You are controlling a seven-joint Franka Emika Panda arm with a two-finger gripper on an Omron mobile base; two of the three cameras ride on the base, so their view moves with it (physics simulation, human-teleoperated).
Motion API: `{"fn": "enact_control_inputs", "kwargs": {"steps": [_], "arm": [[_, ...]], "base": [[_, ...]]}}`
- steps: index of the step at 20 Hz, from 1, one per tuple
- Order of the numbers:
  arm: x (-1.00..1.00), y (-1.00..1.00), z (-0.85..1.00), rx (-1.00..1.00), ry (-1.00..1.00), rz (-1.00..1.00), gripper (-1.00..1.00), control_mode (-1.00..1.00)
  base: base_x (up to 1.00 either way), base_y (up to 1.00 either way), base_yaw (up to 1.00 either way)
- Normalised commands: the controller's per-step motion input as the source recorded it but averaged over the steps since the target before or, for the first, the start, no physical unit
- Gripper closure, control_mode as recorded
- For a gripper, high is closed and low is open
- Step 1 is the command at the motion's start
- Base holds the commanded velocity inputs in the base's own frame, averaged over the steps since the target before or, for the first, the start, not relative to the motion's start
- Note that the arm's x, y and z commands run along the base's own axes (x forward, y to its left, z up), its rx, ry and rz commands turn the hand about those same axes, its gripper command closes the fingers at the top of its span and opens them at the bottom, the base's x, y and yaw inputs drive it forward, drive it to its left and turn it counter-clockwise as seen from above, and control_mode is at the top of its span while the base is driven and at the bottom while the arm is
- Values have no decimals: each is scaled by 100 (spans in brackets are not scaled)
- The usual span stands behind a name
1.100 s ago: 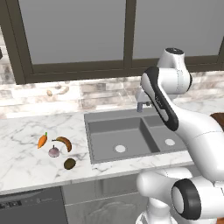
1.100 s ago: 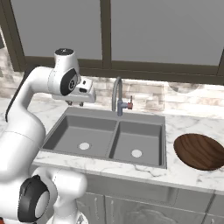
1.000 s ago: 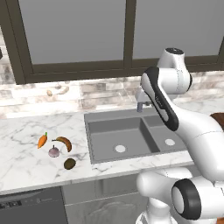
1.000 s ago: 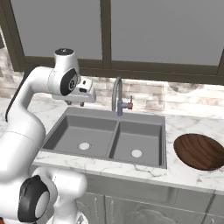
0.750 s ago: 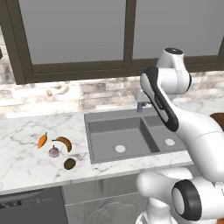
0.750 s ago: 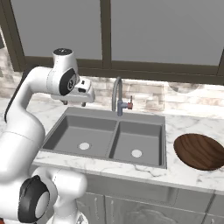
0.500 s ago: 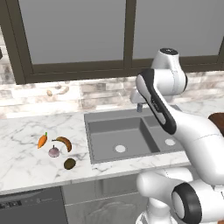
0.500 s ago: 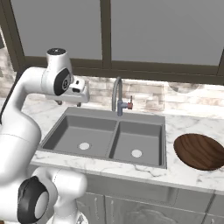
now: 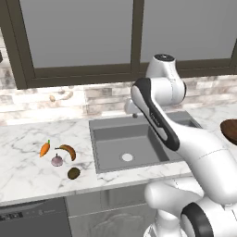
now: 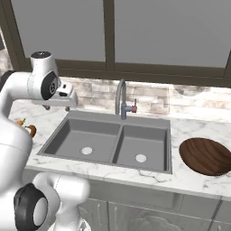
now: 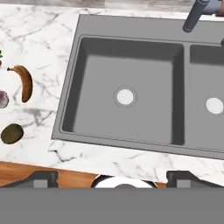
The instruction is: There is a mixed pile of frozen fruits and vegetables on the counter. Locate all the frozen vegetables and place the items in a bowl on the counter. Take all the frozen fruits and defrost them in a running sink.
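Observation:
The pile lies on the white marble counter (image 9: 23, 178) left of the sink (image 9: 111, 134): an orange carrot (image 9: 45, 148), a banana (image 9: 68, 151), a pinkish bulb (image 9: 57, 160) and a brown kiwi (image 9: 73, 173). My gripper (image 10: 57, 108) hangs open above the sink's left basin (image 10: 76, 135), empty. In the hand view the gripper (image 11: 113, 178) looks down on that basin (image 11: 144, 70), with the banana (image 11: 24, 82), the bulb (image 11: 2, 99) and the kiwi (image 11: 12, 133) at the left edge. The dark wooden bowl (image 10: 205, 155) rests on the counter right of the sink.
A grey gooseneck tap (image 10: 121, 99) stands behind the divider of the sink, to the right of my hand. A window and a stone backsplash run along the back of the counter. A dark appliance front (image 9: 32, 222) sits under the counter below the pile.
The jaws have opened wide. The hand has swung left, away from the tap and over the left basin. The food and the bowl lie where they were.

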Motion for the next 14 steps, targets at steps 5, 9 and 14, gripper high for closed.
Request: {"fn": "enact_control_inputs", "kwargs": {"steps": [5,9,14], "arm": [[-2,42,-6,4,3,3,-100,-100],[-4,19,-4,3,2,2,-100,-100],[-5,13,-10,-4,0,0,-100,-100]], "base": [[0,0,0],[0,0,0],[0,0,0]]}}
